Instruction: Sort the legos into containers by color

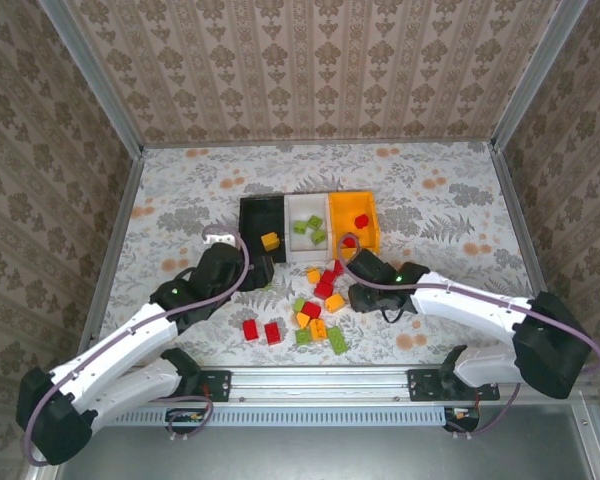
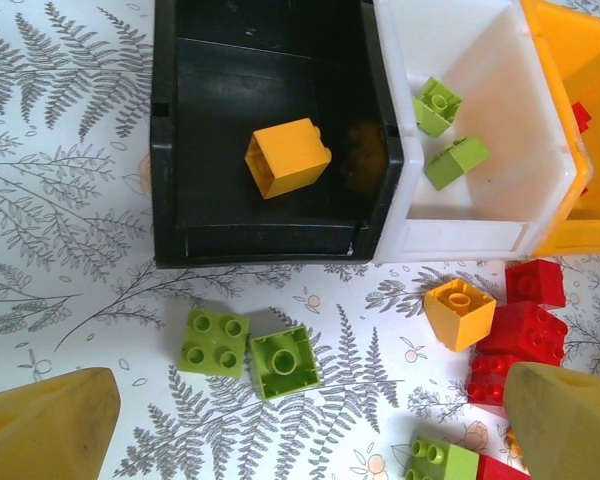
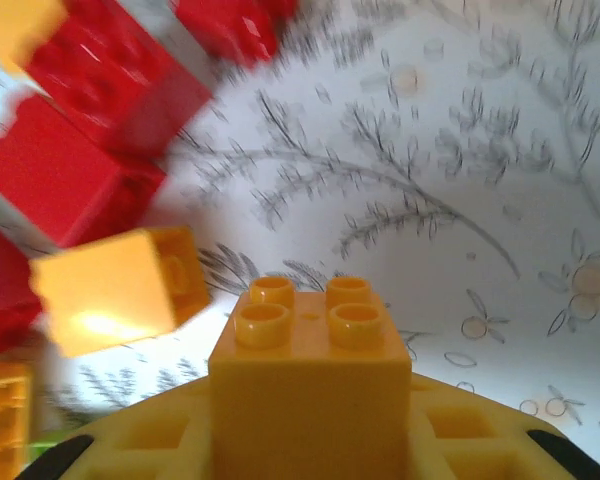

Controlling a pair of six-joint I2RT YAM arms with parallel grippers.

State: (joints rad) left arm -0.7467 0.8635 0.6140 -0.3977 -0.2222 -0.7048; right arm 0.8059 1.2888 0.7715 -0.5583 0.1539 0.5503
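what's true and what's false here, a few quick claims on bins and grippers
The black bin holds one orange-yellow brick. True.
The white bin holds red bricks. False: green bricks lie in it.
The left gripper is shut on a green brick. False: it is open and empty.
The right gripper grips a yellow brick. True.
The orange bin stands in the middle of the row. False: the white bin does.

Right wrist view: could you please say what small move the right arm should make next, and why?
Probably lift straight up a little. The right end effector seems closed on an orange-yellow brick, with red bricks crowding close beside it; clearing them first would ease carrying it to the black bin, which already holds a matching brick.
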